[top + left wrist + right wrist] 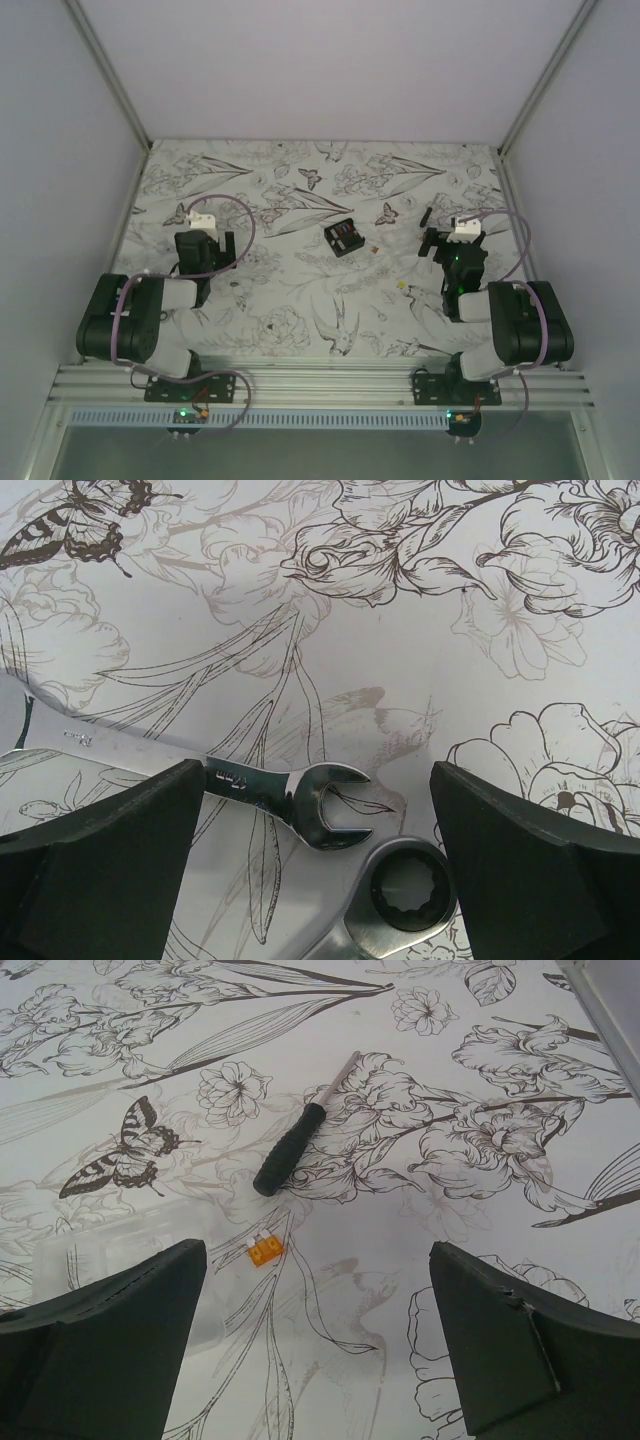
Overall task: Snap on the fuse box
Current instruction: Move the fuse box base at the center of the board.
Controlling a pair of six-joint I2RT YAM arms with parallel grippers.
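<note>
Centrally, the fuse box (343,238) lies well apart between left tool (318,780) and right tool (318,1255), both open.

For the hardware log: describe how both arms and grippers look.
The left arm and right arm have black rounded joints, pale grey links, looping purple cables, a white block at each wrist. The left gripper and right gripper have broad black wedge fingers.

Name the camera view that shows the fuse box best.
Top external: the fuse box lies whole and unblocked, its coloured fuses visible. Neither wrist view shows it: left wrist has wrenches, right wrist a screwdriver and an orange fuse.
</note>
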